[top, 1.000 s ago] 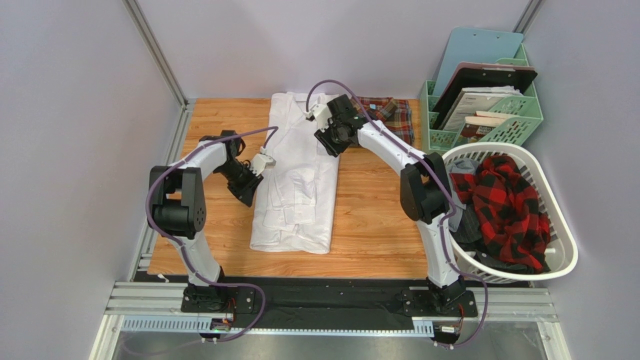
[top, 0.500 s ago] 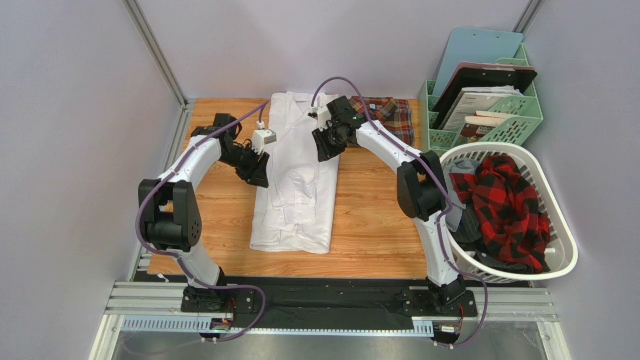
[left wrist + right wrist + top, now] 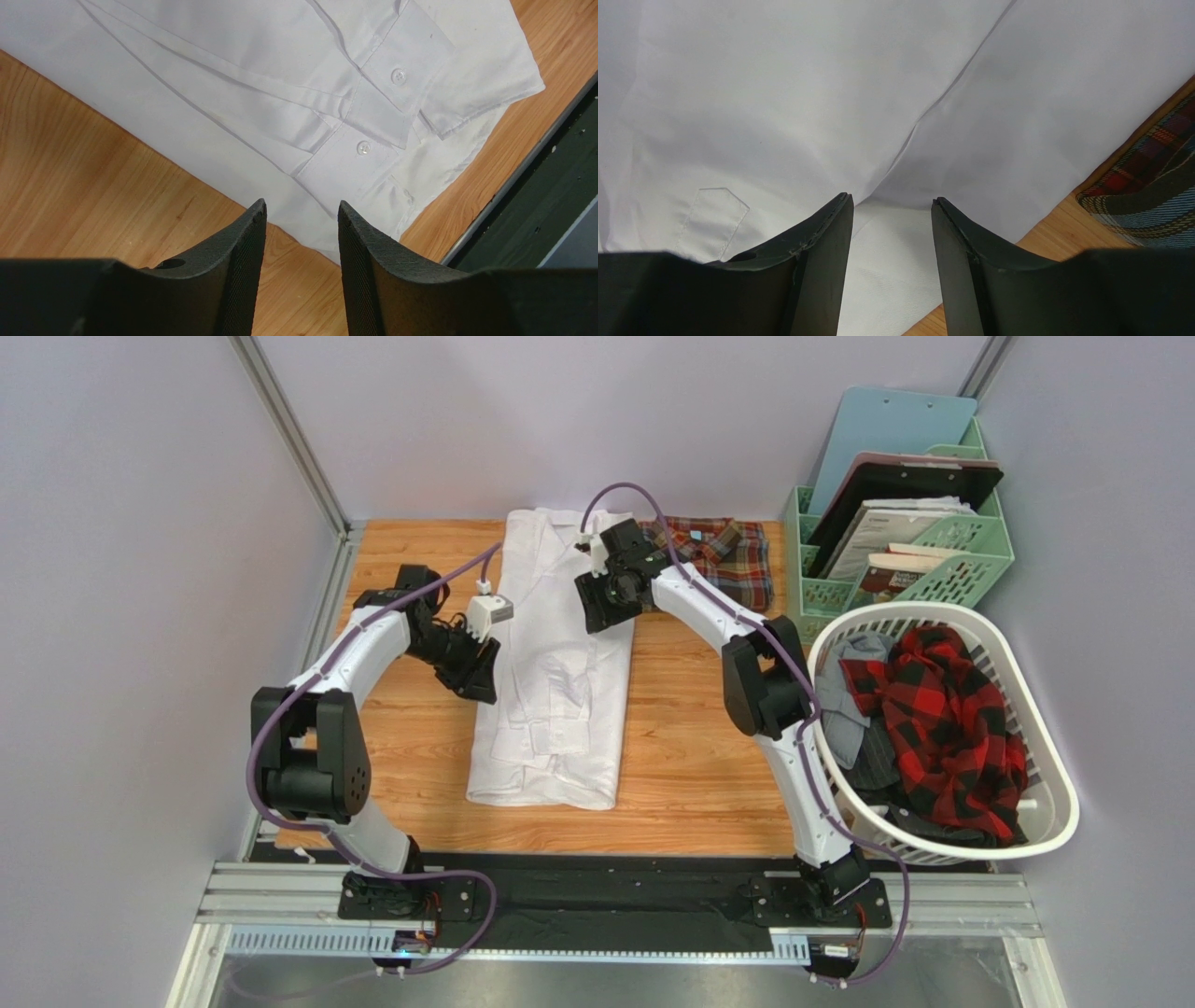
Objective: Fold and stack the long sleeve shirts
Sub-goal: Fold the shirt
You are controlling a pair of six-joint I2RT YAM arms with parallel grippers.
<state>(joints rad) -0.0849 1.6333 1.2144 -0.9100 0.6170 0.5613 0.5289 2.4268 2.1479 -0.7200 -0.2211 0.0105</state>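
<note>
The left hand (image 3: 300,210) is held released and empty over the left edge of the white shirt (image 3: 554,686). The right hand (image 3: 889,203), likewise released, is held above its far part. The shirt is laid lengthwise on the worktop (image 3: 701,742), with the plaid shirt (image 3: 730,553) just beside its far end.

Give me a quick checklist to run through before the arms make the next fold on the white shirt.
1. Left pincer open, nothing between its jaws: ok.
2. Right pincer open, empty: ok.
3. White shirt lying as a long flat strip, cuffs folded on top: ok.
4. Left pincer at the shirt's left edge, right pincer over its far half: ok.
5. Plaid shirt folded, lying beside the white one's far end: ok.
6. Either pincer touching cloth: cannot tell.
</note>
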